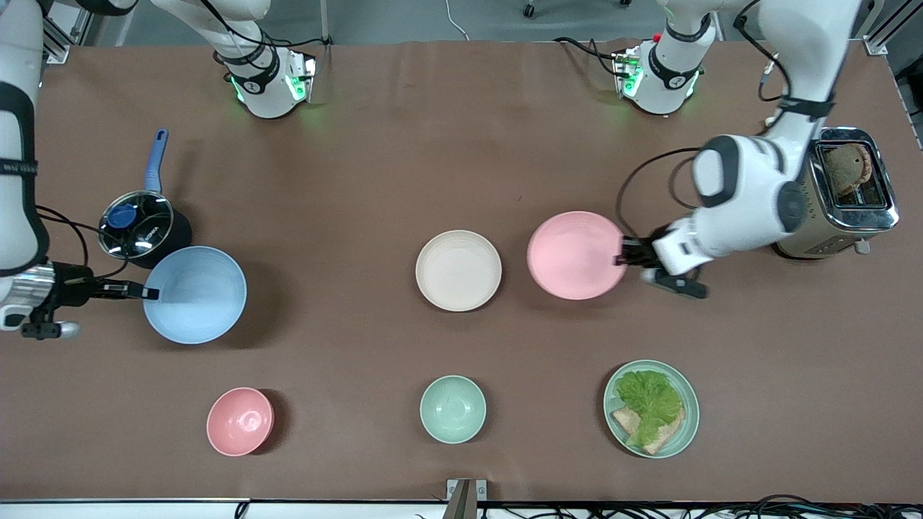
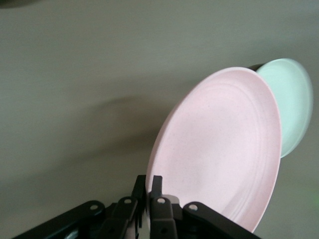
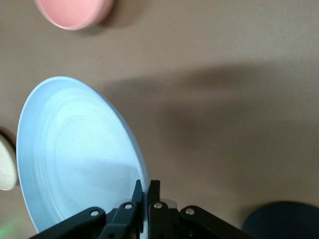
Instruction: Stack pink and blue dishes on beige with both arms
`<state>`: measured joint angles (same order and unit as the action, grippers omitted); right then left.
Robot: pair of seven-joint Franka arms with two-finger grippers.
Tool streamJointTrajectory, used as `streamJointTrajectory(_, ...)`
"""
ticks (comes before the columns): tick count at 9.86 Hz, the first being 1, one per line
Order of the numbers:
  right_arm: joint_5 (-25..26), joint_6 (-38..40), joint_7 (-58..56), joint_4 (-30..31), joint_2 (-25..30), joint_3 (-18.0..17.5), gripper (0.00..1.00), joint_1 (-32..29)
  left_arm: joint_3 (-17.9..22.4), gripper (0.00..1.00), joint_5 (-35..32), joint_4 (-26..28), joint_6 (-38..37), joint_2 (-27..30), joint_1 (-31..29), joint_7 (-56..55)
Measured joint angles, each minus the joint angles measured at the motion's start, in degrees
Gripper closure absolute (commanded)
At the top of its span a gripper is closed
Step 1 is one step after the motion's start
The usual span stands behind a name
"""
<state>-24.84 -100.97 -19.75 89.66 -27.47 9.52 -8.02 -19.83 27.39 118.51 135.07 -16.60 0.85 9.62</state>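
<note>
Pinching the pink plate (image 1: 573, 254) in my left gripper (image 1: 624, 257) and the blue plate (image 1: 195, 293) in my right gripper (image 1: 148, 293), I am eyeing the beige plate (image 1: 458, 270), lying at nine o'clock just beside the pink one.

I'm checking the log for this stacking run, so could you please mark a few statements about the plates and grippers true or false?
1. The left gripper is shut on the pink plate's rim. True.
2. The blue plate already lies on the beige plate. False: the right gripper holds it by the rim, near the pot.
3. The beige plate has nothing on it. True.
4. The green plate holds only bread. False: lettuce lies on the bread.
</note>
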Motion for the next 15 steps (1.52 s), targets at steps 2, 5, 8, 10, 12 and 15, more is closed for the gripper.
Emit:
streamJointTrajectory(2, 2.09, 2.31, 10.63, -0.92, 4.42, -5.69, 0.99, 1.88, -8.09, 0.99, -1.25, -2.51, 10.40, -6.50, 0.98, -12.52)
streamJointTrajectory(5, 2.79, 3.95, 19.52, -0.87, 8.10, -14.75, 0.99, 3.64, -13.12, 0.97, -13.36, -3.72, 19.34, -15.35, 2.87, -28.32)
streamJointTrajectory(8, 2.86, 2.32, 26.75, 1.65, 8.31, -18.74, 0.99, 9.98, -14.90, 0.19, -29.74, -4.94, 20.18, -19.05, 3.39, -44.02)
streamJointTrajectory(10, 2.85, -5.02, 29.32, 7.75, 8.20, -23.00, 0.99, 11.39, -15.11, 0.00, -32.27, -6.26, 20.37, -19.29, 4.40, -49.67)
streamJointTrajectory(12, 2.85, -17.16, 32.19, 14.08, 7.98, -28.10, 0.99, 11.55, -15.04, 0.00, -32.85, -7.33, 20.13, -17.79, 3.75, -50.07)
streamJointTrajectory(15, 2.84, -31.15, 34.17, 20.85, 6.43, -33.05, 0.99, 11.79, -8.61, 0.00, -33.19, -6.67, 6.71, -6.43, 3.11, -44.55)
